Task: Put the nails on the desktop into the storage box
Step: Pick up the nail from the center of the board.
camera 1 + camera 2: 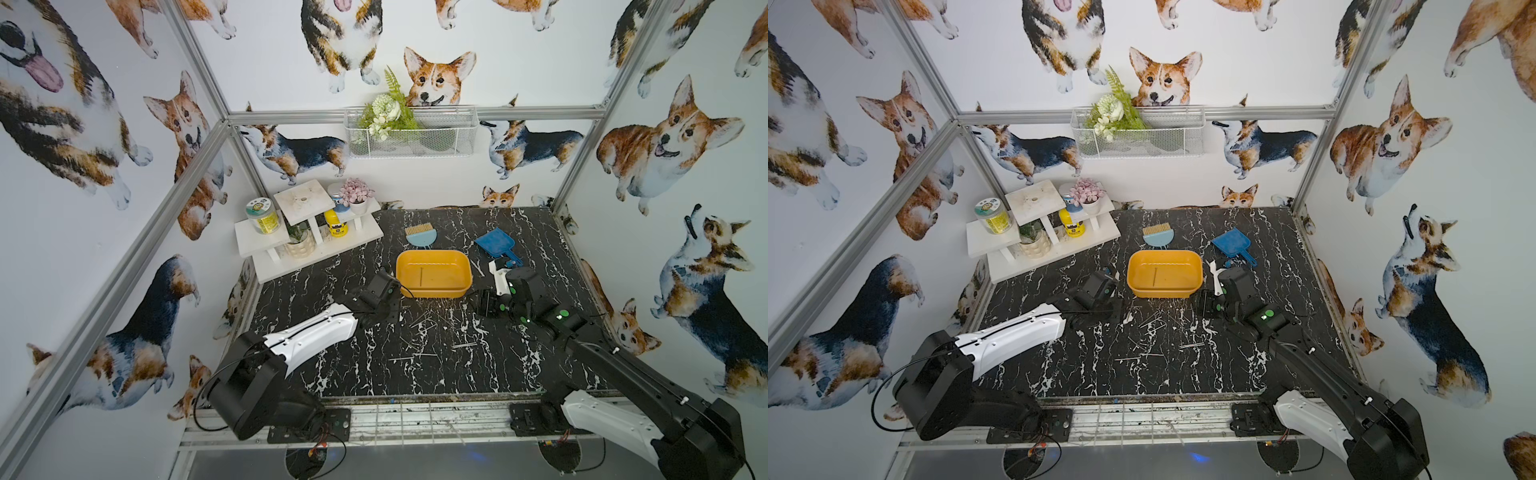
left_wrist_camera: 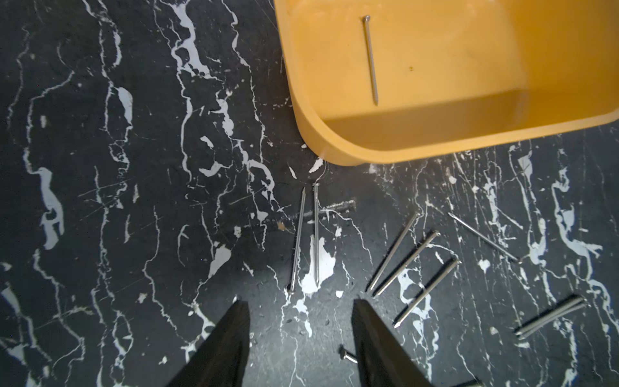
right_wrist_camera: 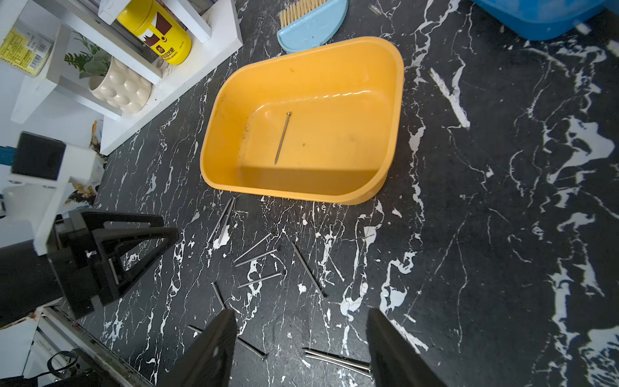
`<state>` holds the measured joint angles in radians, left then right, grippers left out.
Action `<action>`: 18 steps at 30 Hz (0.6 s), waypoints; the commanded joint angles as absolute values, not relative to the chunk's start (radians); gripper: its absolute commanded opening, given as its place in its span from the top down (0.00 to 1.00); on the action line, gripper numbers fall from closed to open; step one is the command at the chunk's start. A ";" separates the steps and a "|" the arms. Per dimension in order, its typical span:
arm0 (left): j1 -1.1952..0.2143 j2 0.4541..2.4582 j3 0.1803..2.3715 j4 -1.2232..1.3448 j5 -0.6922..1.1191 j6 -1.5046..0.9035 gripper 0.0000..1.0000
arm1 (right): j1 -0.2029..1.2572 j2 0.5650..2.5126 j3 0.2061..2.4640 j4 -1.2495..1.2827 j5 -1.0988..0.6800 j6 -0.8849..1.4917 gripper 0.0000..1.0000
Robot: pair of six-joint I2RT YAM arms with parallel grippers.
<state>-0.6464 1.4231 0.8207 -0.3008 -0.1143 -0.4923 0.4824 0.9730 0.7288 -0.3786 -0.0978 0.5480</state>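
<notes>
The yellow storage box [image 1: 432,293] [image 1: 1165,293] stands mid-desktop with one nail [image 1: 421,277] [image 3: 282,138] lying in it. Several nails [image 1: 424,322] [image 1: 1150,322] lie scattered on the black marbled desktop [image 1: 415,374] just in front of the box. My left gripper [image 1: 392,316] [image 2: 301,301] hovers low at the left edge of the scatter, open, with bare desktop between its tips; one nail head [image 2: 348,357] lies beside a finger. My right gripper [image 1: 486,303] [image 3: 301,310] is open at the right of the scatter, above a pair of nails [image 3: 338,360], holding nothing.
A white tiered shelf [image 1: 316,245] with jars and plant pots stands at the back left. A light blue brush [image 1: 420,235] and a blue dustpan [image 1: 494,243] lie behind the box. A white wire basket [image 1: 411,133] hangs on the back wall.
</notes>
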 commanded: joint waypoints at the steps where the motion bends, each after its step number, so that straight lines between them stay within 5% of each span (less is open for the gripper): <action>1: -0.640 1.448 0.817 -0.257 -0.102 -0.476 0.52 | 0.482 0.969 0.721 -0.388 -0.106 0.564 0.36; 9: -0.620 1.529 0.839 -0.285 -0.093 -0.474 0.67 | 0.482 0.989 0.710 -0.376 -0.123 0.561 0.42; 18: -0.620 1.625 0.911 -0.321 -0.077 -0.461 0.68 | 0.482 1.002 0.708 -0.364 -0.126 0.569 0.43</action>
<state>-0.6216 1.6112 0.8951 -0.3012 -0.0837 -0.4767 0.4824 1.0000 0.7071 -0.3779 -0.1234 0.5640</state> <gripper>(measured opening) 0.317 0.567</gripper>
